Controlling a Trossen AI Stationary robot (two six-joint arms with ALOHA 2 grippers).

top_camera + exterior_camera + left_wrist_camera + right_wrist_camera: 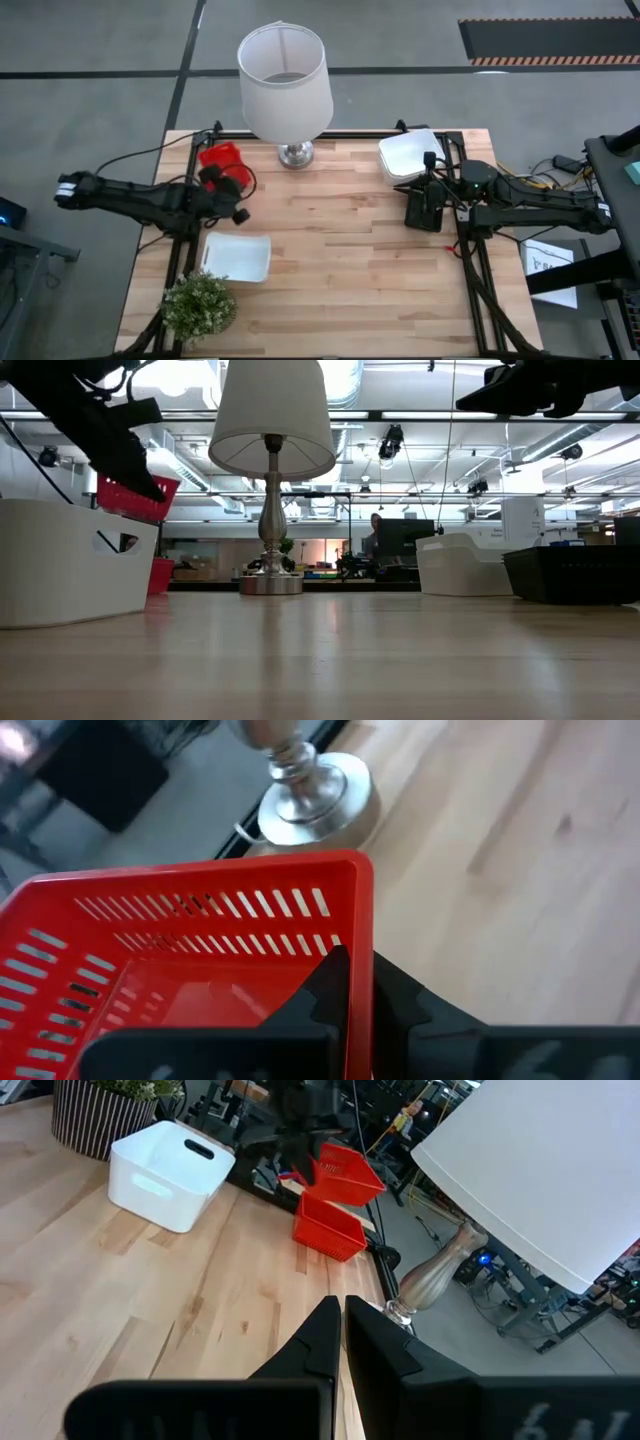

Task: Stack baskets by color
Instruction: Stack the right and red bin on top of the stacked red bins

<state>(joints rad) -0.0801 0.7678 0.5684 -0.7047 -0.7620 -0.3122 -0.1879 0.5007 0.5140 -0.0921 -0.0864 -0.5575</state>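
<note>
While your left end effector (pixel 358 988) hangs above the far left corner of the light wooden counter (pixel 340 270), its fingers are pinched tight on the rim of a red lattice-sided plastic basket (pixel 190 950), and the low view shows that basket (pixel 137 497) lifted clear and tilted in the air. Right under it, you've got a second red lattice basket (pixel 329 1225) sitting on the counter at that same corner. Nearer the front on your left side, an open white smooth plastic basket (pixel 237 256) rests just beside the small green potted plant (pixel 199 304). Over on the right, your right end effector (pixel 341 1331) is fully closed with nothing in it, poised above the counter next to a black lattice basket (pixel 572 573). Just behind that one, by the far right corner, sits another white smooth basket (pixel 410 155). Between the two sides, at the far edge, stands the table lamp with the white shade (pixel 285 82) on its silver metal base (pixel 312 803).
</note>
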